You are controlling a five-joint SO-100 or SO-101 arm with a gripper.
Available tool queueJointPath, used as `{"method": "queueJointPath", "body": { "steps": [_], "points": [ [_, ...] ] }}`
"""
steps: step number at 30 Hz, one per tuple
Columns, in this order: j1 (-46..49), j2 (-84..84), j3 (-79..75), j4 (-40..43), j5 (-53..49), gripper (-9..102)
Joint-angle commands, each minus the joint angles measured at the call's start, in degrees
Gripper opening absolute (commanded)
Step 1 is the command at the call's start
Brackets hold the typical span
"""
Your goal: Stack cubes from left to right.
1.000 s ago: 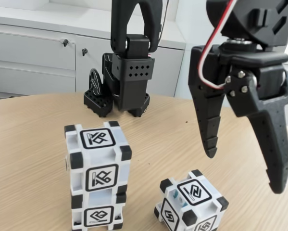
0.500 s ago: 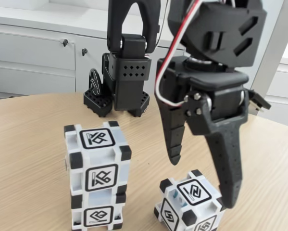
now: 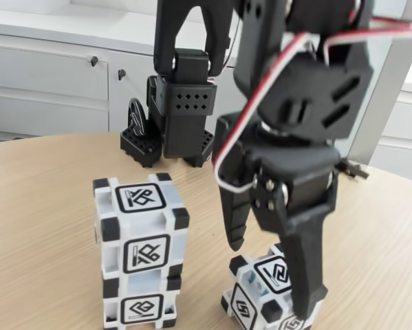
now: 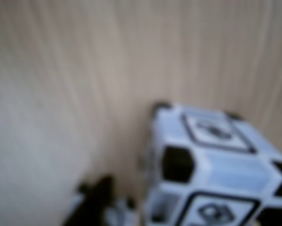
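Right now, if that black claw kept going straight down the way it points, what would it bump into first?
Most likely the lone cube on the table: the open gripper straddles its top in the fixed view, though depth is hard to judge.

I'm looking into an office or lab. White lockable cabinets (image 3: 68, 75) stand behind my wooden table (image 3: 47, 206).

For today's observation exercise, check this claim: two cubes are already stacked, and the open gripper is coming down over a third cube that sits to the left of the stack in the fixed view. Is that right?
Not quite. In the fixed view the single cube sits to the right of the stack, not the left. The rest holds: two cubes are stacked, and the open gripper straddles the third cube.
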Motion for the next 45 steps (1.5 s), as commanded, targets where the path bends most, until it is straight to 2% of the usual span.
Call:
{"method": "queueJointPath", "body": {
  "steps": [1,13,25,33,45],
  "points": [
    [0.7,-0.4,-1.1,-0.2,-0.2,32],
    [0.6,-5.4,-1.2,-0.3,0.1,30],
    [0.6,-5.6,-1.2,-0.2,1.6,15],
    [0.7,-4.1,-1.4,0.8,2.8,13],
    [0.9,19.6,-1.4,0.9,7.8,15]
  ]
}}
